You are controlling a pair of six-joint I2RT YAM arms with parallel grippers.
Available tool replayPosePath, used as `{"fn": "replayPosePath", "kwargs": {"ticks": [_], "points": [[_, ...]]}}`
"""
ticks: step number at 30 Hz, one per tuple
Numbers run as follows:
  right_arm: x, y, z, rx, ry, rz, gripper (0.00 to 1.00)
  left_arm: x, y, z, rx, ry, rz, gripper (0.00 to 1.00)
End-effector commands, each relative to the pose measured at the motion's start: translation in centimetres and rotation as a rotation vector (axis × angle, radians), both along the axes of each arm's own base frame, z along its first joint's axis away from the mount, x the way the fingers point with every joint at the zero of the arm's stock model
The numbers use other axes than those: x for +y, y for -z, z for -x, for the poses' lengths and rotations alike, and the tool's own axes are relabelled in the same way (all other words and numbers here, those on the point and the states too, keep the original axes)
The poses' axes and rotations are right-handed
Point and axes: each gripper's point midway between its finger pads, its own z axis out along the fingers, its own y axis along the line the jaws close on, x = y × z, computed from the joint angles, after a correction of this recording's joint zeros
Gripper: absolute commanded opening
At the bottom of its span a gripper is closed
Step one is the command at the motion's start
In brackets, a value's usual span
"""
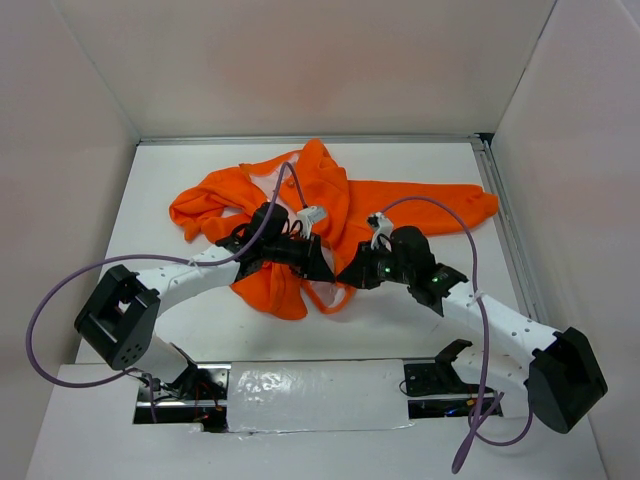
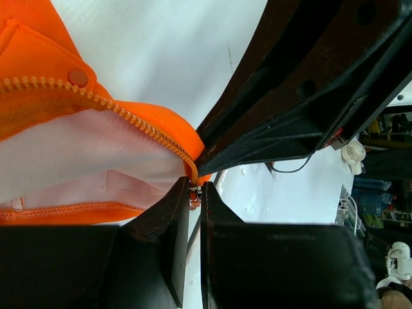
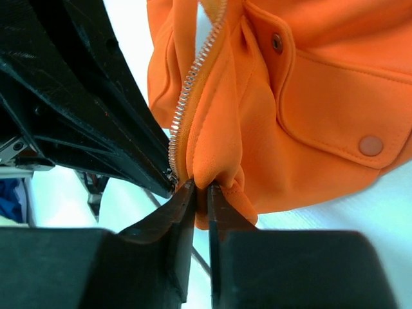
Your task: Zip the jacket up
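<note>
**Both grippers nipped on the jacket (image 1: 335, 195) at its lower front edges: slip and misalignment hazard.**
The left gripper (image 2: 195, 192) is clenched on the bottom end of the zipper teeth (image 2: 129, 118). The right gripper (image 3: 201, 193) pinches the opposite hem fold. The jacket lies crumpled mid-table (image 1: 450, 175). Such thin holds may slip, or the ends may meet skewed and jam.

The jacket (image 3: 335, 109) is soft matt cloth; the table (image 1: 440, 165) is smooth and matt.

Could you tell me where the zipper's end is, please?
In the left wrist view, the bright orange fabric jacket's zipper end sits centre frame, between the left tool's tips.
</note>
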Motion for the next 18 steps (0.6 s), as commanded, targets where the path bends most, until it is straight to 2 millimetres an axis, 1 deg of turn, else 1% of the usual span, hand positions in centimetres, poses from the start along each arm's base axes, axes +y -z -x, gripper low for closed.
{"fn": "replayPosePath", "kwargs": {"ticks": [1,2,3,4,6,7,10,11,18], "points": [[1.2,-2.6,0.6,-0.082,-0.090,-0.085,0.21,-1.1,-2.6,-0.6,-0.064,0.022,0.080,0.00],[1.1,-2.4,0.6,-0.080,-0.092,-0.079,0.28,-1.1,-2.7,-0.6,-0.064,0.020,0.080,0.00],[1.1,-2.3,0.9,-0.076,-0.109,-0.077,0.31,-1.0,-2.8,-0.6,-0.067,0.021,0.085,0.00],[1.1,-2.2,0.9,-0.075,-0.109,-0.077,0.37,-1.0,-3.0,-0.5,-0.070,0.022,0.089,0.00],[1.2,-2.1,1.0,-0.076,-0.116,-0.076,0.41,-1.0,-3.1,-0.4,-0.071,0.022,0.094,0.00],[1.0,-1.9,0.8,-0.069,-0.103,-0.068,0.44,-1.0,-3.5,-0.3,-0.082,0.029,0.107,0.00],[1.0,-1.6,0.5,-0.064,-0.096,-0.066,0.46,-1.0,-3.8,-0.1,-0.082,0.038,0.118,0.00],[1.1,-1.9,0.5,-0.070,-0.105,-0.077,0.47,-1.0,-3.8,0.0,-0.082,0.043,0.121,0.00],[2.1,-2.2,0.7,-0.059,-0.167,-0.117,0.46,-1.1,-4.2,0.2,-0.084,0.050,0.148,0.00]]}}
